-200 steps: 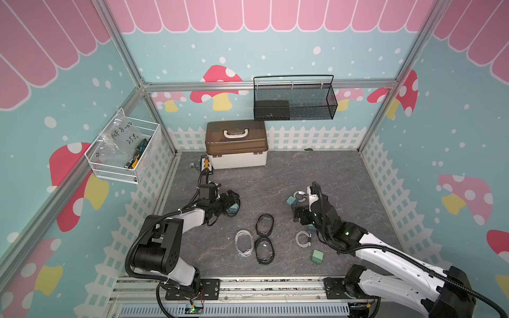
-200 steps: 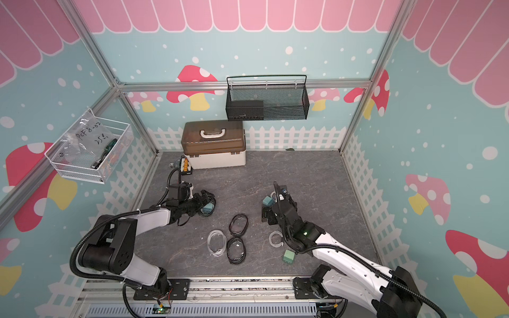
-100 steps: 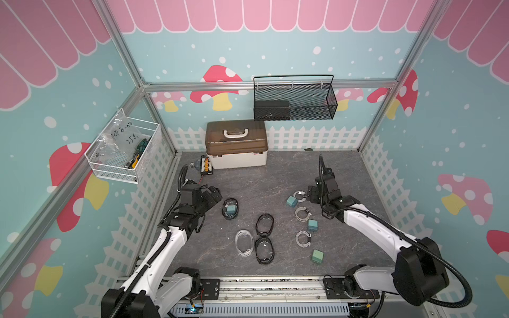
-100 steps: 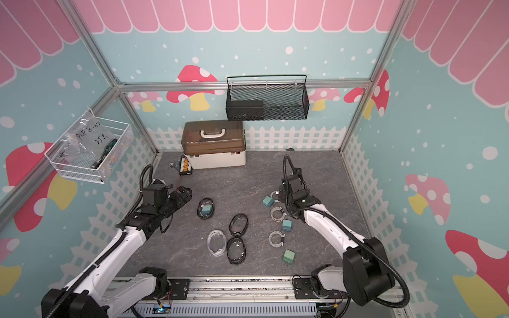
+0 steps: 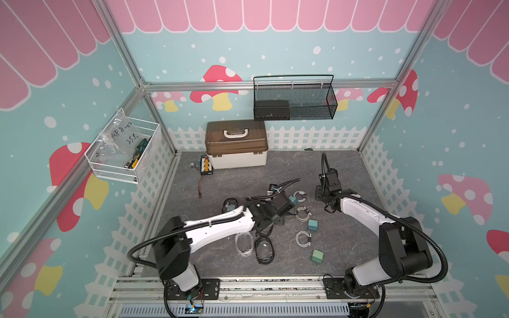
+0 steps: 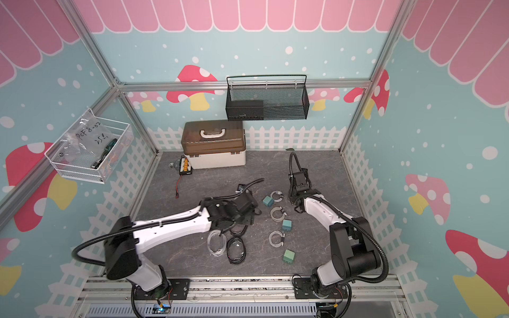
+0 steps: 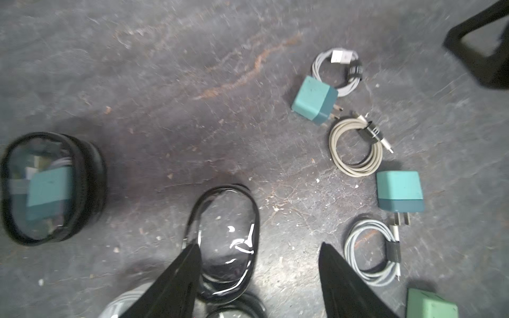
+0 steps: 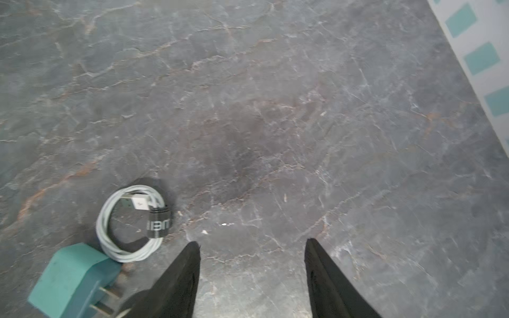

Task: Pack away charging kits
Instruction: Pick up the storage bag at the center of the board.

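The charging kits lie loose mid-floor. One black-rimmed pouch (image 5: 230,203) (image 7: 52,187) holds a teal cube and cable. Three teal cubes (image 5: 292,199) (image 5: 312,225) (image 5: 317,256) and three coiled white cables (image 5: 300,196) (image 5: 303,214) (image 5: 303,238) lie bare. A white-rimmed pouch (image 5: 243,243) and a black-rimmed pouch (image 5: 264,250) sit near the front. My left gripper (image 5: 271,220) (image 7: 257,246) hovers open over another empty black-rimmed pouch (image 7: 225,239). My right gripper (image 5: 321,194) (image 8: 252,242) is open over bare floor, right of the far cable (image 8: 129,223).
A brown-lidded white box (image 5: 237,148) stands at the back wall, with a black board with yellow connectors (image 5: 206,168) and its red wire beside it. A black mesh basket (image 5: 294,102) hangs on the back wall, a white wire basket (image 5: 124,154) on the left wall.
My left arm has swung right, from beside the filled pouch to above the empty pouches. Both grippers' jaws stand narrower than before. The right gripper stays near the far cable.
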You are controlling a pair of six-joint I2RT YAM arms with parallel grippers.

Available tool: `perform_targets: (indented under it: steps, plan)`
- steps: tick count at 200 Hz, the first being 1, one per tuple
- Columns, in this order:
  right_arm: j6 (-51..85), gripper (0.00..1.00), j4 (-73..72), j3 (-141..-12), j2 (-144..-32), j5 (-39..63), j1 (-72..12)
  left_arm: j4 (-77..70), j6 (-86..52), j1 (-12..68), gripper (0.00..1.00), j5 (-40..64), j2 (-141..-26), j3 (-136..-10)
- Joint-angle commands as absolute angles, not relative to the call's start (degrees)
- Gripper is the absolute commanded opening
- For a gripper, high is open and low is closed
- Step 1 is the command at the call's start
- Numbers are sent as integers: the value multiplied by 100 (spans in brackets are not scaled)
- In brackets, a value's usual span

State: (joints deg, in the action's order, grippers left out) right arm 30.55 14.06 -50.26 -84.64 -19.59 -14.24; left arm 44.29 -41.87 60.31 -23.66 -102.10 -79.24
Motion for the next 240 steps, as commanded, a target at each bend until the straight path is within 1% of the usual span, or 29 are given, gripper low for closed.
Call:
perform_targets:
  steps: [1,19,27,36,52,66,94,118,128,157,170,190,210,224,233,240]
  plan:
    - [3088,60,1220,-4722,-8046,-2338,-1363,5686,-4137,6135,62,-2941,-10940,-8560]
    - [3120,61,1229,-4516,-7634,-2700,-1355,5861,-4085,6163,61,-2906,-11180,-8753]
    - [3147,64,1217,-4397,-7411,-2898,-1354,5933,-4132,6170,61,-2957,-11212,-8750]
    - [3255,69,1102,-4206,-7200,-3081,-1354,5980,-4151,6165,61,-2988,-11223,-8718]
    - [3235,73,593,-3832,-6959,-3003,-1350,6024,-4133,6164,61,-3007,-11244,-8662]
    - [3234,73,577,-3833,-6971,-3004,-1345,6057,-4103,6164,59,-3008,-11316,-8688]
    - [3212,71,624,-3911,-7098,-2948,-1349,6105,-4033,6163,49,-2815,-11540,-8843]
    - [3208,71,630,-3938,-7132,-2904,-1345,6138,-4049,6165,45,-2821,-11645,-8875]
    - [3208,71,628,-3942,-7136,-2905,-1345,6143,-4056,6162,45,-2799,-11671,-8874]
    - [3208,71,631,-3905,-7102,-2900,-1345,6134,-4041,6168,56,-2726,-11671,-8885]
    - [3208,71,625,-3917,-7109,-2896,-1345,6128,-3995,6172,56,-2699,-11710,-8912]
    - [3191,71,628,-3946,-7161,-2856,-1345,6130,-3981,6167,46,-2709,-11798,-8957]
    - [3190,71,627,-3951,-7158,-2845,-1345,6128,-4005,6168,30,-2746,-11879,-8973]
    - [3190,71,631,-3920,-7123,-2847,-1345,6134,-4035,6164,17,-2742,-11900,-8963]
    - [3199,71,631,-3903,-7102,-2850,-1345,6134,-4047,6167,12,-2743,-11892,-8967]
    - [3199,72,631,-3904,-7102,-2855,-1346,6125,-4050,6167,11,-2751,-11876,-8966]
